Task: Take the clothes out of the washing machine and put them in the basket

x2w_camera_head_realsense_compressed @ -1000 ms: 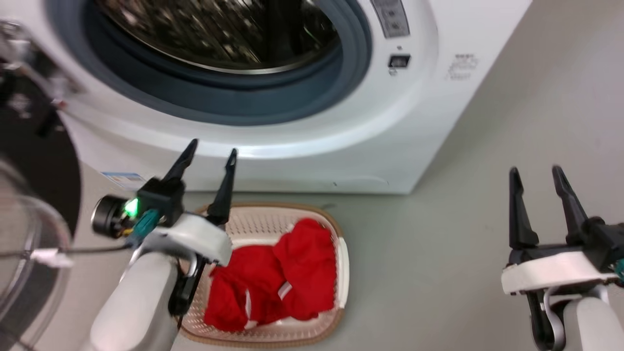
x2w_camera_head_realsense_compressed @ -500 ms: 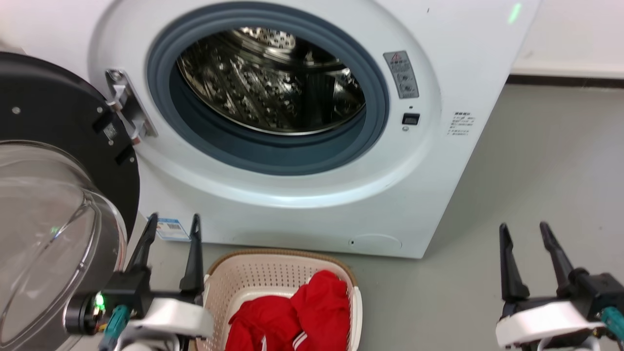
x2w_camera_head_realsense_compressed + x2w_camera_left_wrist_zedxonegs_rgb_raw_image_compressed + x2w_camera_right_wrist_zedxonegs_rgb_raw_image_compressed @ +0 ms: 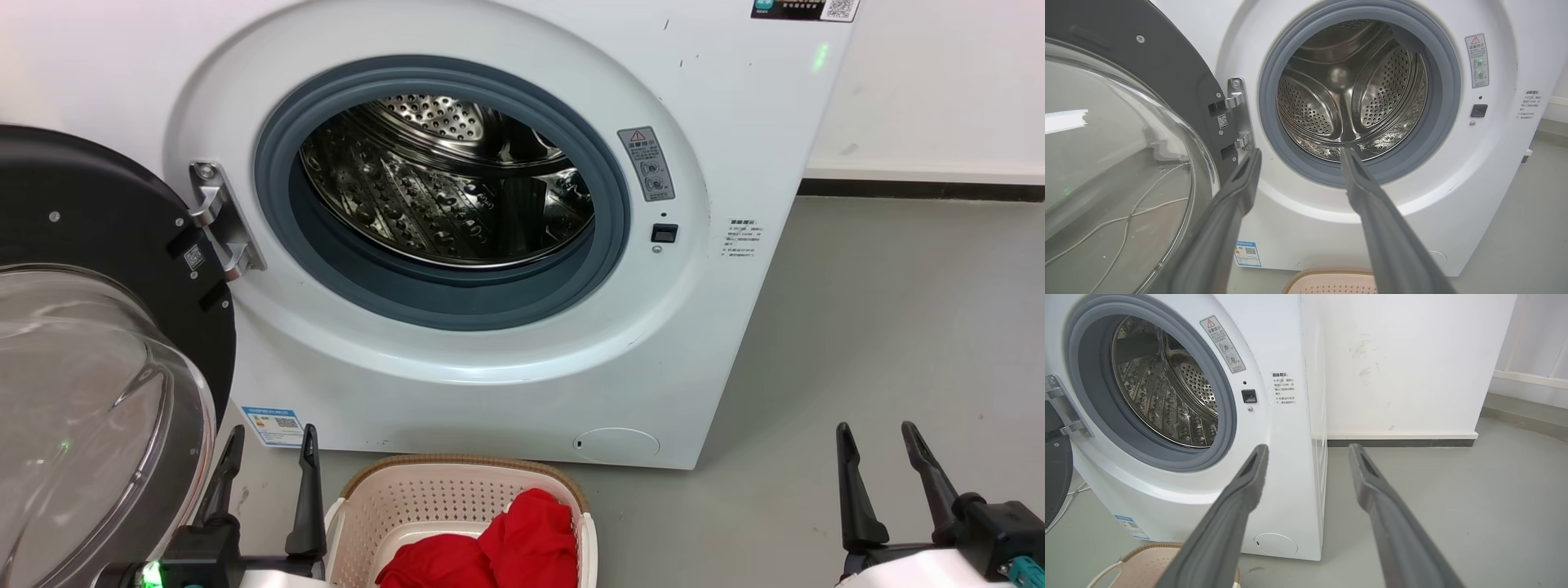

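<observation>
Large white front-loading washing machine (image 3: 506,392): its black-rimmed clear domed door (image 3: 90,384) is swung wide open on the robot's left, hinged at the porthole's left edge. The perforated steel drum (image 3: 445,200) behind the grey rubber gasket (image 3: 457,298) shows bare metal in the head view and both wrist views.

The bright red fabric clothes (image 3: 522,543) lie bunched in the cream plastic rectangular basket (image 3: 445,500) with the brown woven-look rim. The heap is cut off by the head view's bottom edge. The basket sits on the grey floor (image 3: 898,327), just in front of the machine's base.

Left gripper (image 3: 273,431): claw wide, nothing in it, just beside the basket's left rim. In the left wrist view its fingers (image 3: 1237,192) point at the porthole, well short of it.

Right gripper (image 3: 875,426): claw wide, nothing in it, over bare floor well right of the basket. In the right wrist view it aims past the machine's right front corner.
</observation>
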You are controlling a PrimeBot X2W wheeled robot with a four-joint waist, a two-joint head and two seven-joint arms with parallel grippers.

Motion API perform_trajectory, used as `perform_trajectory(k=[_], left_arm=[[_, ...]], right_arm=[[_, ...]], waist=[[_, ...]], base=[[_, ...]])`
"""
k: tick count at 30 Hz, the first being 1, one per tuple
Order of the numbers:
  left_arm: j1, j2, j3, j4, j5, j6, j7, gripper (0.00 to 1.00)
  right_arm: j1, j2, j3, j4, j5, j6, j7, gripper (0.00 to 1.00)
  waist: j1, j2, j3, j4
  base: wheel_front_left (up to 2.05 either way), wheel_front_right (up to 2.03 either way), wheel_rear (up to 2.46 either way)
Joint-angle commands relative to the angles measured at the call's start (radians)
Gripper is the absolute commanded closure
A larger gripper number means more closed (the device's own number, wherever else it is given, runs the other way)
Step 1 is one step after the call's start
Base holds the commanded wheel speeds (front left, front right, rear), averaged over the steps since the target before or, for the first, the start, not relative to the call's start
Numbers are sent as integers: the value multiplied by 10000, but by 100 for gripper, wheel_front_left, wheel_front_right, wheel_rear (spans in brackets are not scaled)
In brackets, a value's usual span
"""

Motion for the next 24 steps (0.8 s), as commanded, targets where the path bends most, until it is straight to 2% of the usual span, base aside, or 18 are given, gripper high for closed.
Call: perform_trajectory(k=[1, 24], left_arm=[[107, -88, 48, -53, 142, -49, -22, 0], [155, -436, 345, -6, 337, -332, -22, 0]], right_arm=[[100, -9, 3, 23, 62, -7, -23, 0], [-87, -9, 57, 86, 197, -7, -23, 0]], waist=[[1, -1, -14, -2], [1, -1, 10, -32]], base=[[0, 0, 0], [0, 0, 0]])
